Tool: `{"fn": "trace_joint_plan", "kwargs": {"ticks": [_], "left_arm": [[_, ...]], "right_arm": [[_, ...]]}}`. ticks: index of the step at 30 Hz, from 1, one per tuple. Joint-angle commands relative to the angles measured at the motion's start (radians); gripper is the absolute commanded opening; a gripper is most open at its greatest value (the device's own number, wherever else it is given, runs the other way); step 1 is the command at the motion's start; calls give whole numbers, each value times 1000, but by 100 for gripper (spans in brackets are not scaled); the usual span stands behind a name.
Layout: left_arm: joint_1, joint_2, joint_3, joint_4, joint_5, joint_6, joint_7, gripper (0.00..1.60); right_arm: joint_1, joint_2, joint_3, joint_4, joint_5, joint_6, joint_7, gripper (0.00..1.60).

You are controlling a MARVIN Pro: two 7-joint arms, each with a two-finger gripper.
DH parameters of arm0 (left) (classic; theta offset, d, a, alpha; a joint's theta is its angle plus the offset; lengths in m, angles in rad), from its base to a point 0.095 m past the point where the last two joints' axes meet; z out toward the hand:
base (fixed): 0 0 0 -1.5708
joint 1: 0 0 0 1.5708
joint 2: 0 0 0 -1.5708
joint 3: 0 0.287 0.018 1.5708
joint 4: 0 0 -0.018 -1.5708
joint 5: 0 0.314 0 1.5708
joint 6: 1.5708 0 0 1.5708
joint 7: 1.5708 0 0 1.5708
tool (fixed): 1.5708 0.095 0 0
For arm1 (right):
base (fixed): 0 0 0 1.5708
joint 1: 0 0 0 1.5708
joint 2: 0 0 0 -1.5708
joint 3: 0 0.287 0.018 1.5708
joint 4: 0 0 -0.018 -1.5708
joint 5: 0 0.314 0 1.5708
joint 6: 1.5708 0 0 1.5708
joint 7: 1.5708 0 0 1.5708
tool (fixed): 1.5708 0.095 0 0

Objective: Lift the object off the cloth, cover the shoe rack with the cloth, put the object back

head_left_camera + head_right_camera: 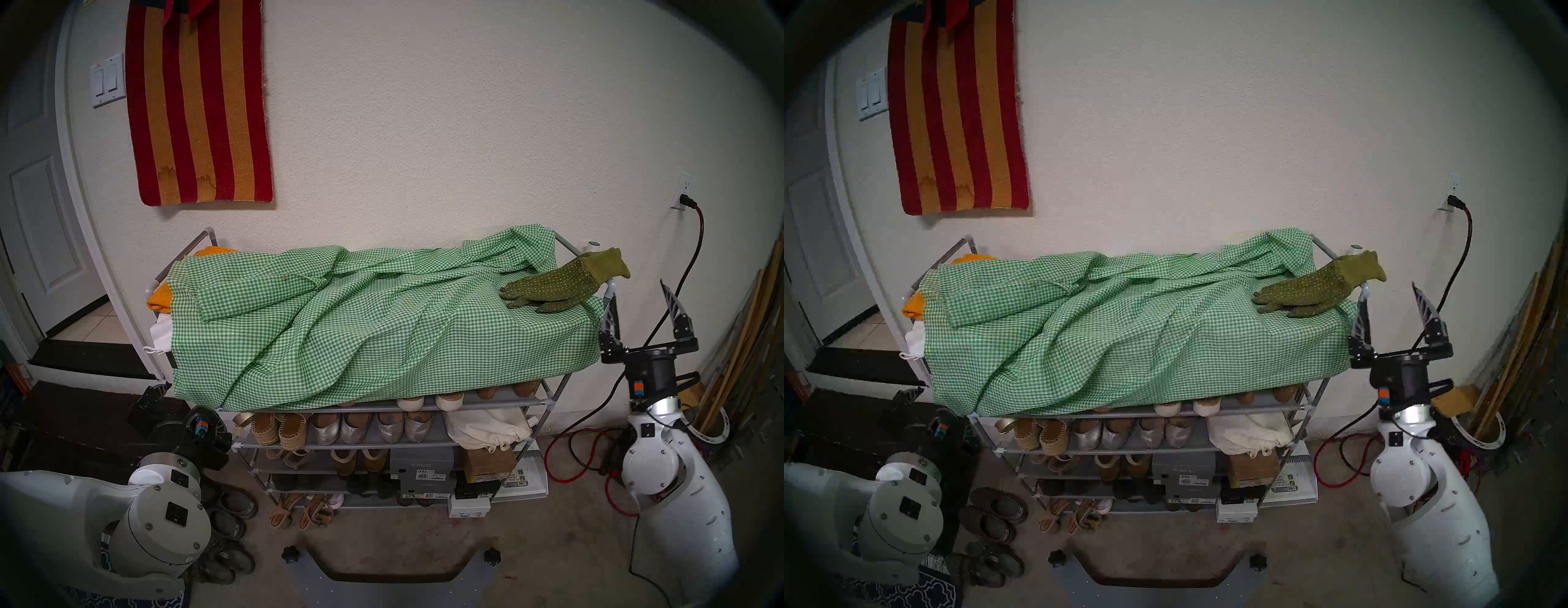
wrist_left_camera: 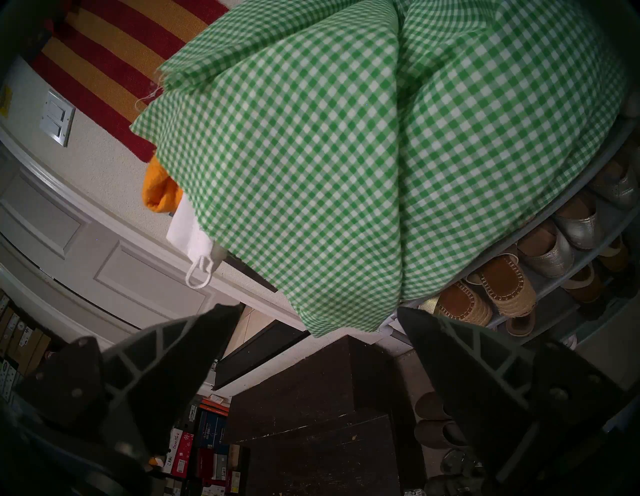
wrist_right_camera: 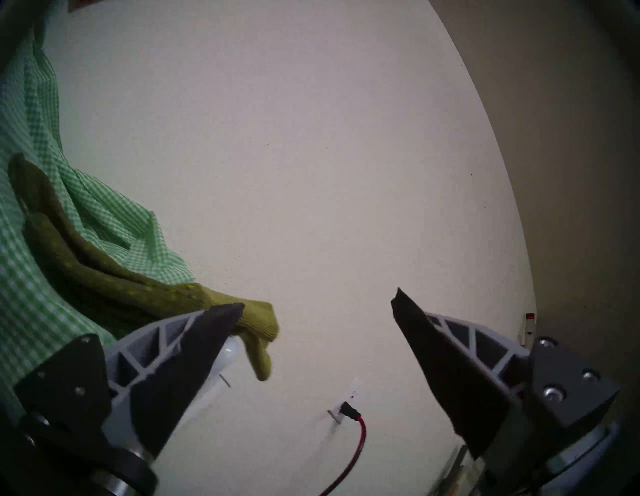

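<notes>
A cream textured wall (image 1: pixel 424 127) backs the scene, hung with a red-and-gold striped rug (image 1: pixel 199 102) and fitted with an outlet at the far right where a red cord (image 1: pixel 695 229) is plugged in.

The right gripper (image 1: pixel 634 312) stands just off the right end of the shoe rack (image 1: pixel 547 397), fingers pointing upward and spread wide with nothing between them; in its wrist view one finger sits right beside the glove cuff, and whether it touches cannot be told. The left gripper (image 2: pixel 318 311) is low at the rack's left front corner, its jaws likewise parted and empty, aimed at the hanging corner of cloth.

The pair of olive-green knit gloves (image 1: pixel 564 282) lies on top at the rack's right end, fingers toward the middle, cuffs draped over the raised side rail (image 1: pixel 609 293). That spot looks chosen to weigh the fabric down near its edge.

Beneath them the green-and-white gingham cloth (image 1: pixel 339 322) covers nearly the whole top, wrinkled, its front edge falling over the upper shelf. At the left end a folded orange cloth (image 1: pixel 163 295) and a white drawstring bag (image 1: pixel 161 335) peek out uncovered. Lower shelves of shoes and boxes remain exposed.

Judging by this layout, the task appears not yet finished, with both open grippers close to the work.
</notes>
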Motion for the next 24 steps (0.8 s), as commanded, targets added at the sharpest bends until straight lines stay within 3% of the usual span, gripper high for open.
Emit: {"fn": "trace_joint_plan", "kwargs": {"ticks": [1,10,14,15,16,17,24], "left_arm": [[-1,-2,-2,1,0,2,1,160],[-1,-2,-2,1,0,1,1,160],[-1,-2,-2,1,0,1,1,160],[-1,-2,-2,1,0,1,1,160],[-1,-2,-2,1,0,1,1,160],[-1,-2,-1,1,0,1,1,160],[-1,-2,-1,1,0,1,1,160]], "right_arm": [[-11,82,48,-1,35,-32,78,160],[-125,178,121,-76,108,-51,253,160],[-186,186,181,-127,103,-42,323,160],[-161,176,178,-118,85,-46,325,160],[-208,191,214,-149,100,-31,364,160],[-196,188,217,-142,62,-25,373,160],[-286,199,334,-232,17,10,500,160]]}}
